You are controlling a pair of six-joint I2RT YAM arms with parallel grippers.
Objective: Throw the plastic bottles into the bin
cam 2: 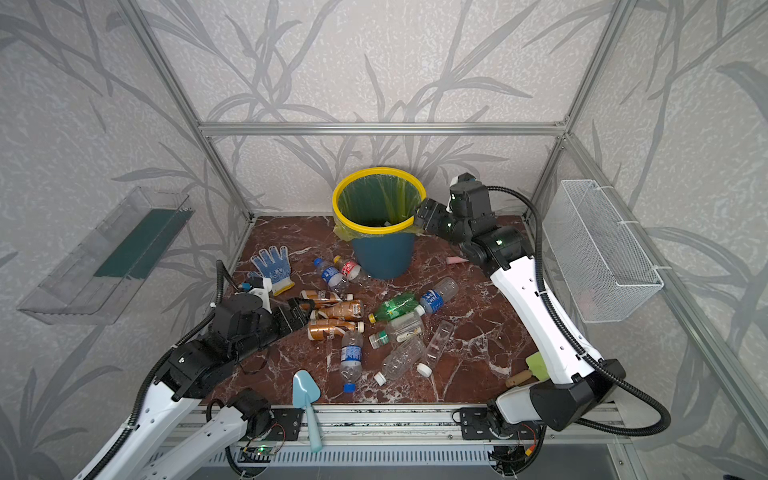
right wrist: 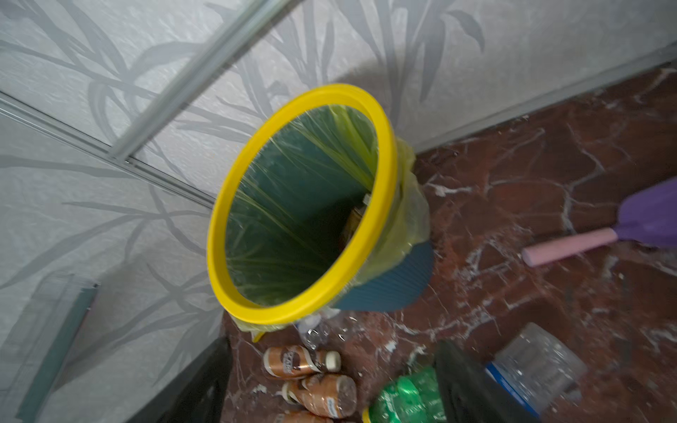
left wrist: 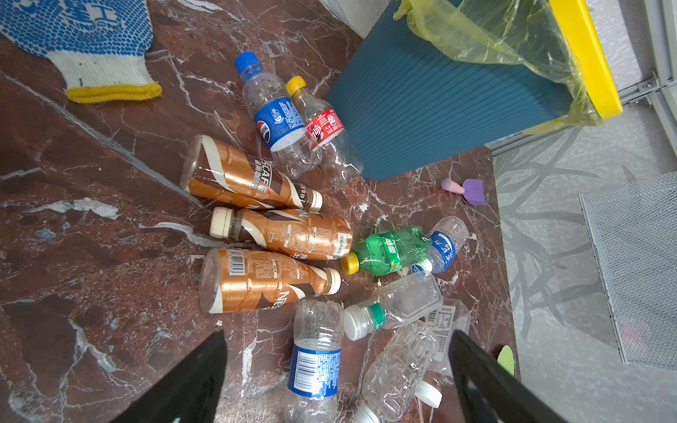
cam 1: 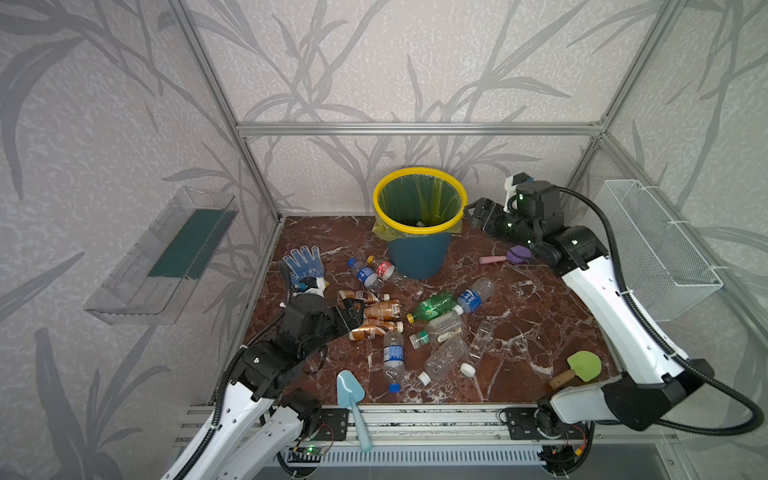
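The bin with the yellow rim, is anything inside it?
A yellow-green liner bag lines the bin. Deep down, a brownish bottle-like shape and a white bit peek out. The rim hides the rest of the bottom.

Bin (cam 1: 419, 257) stands at table (cam 1: 519, 332) back centre. Bottles (cam 1: 432, 306) scattered in front of it; glove (cam 1: 303, 262) to their left.

The bin's (right wrist: 395, 285) contents were partly hidden by the rim; the purple scoop (right wrist: 655, 216) was cut off at the edge. The right arm (cam 2: 536, 299) half hid the green scoop (cam 2: 536, 365).
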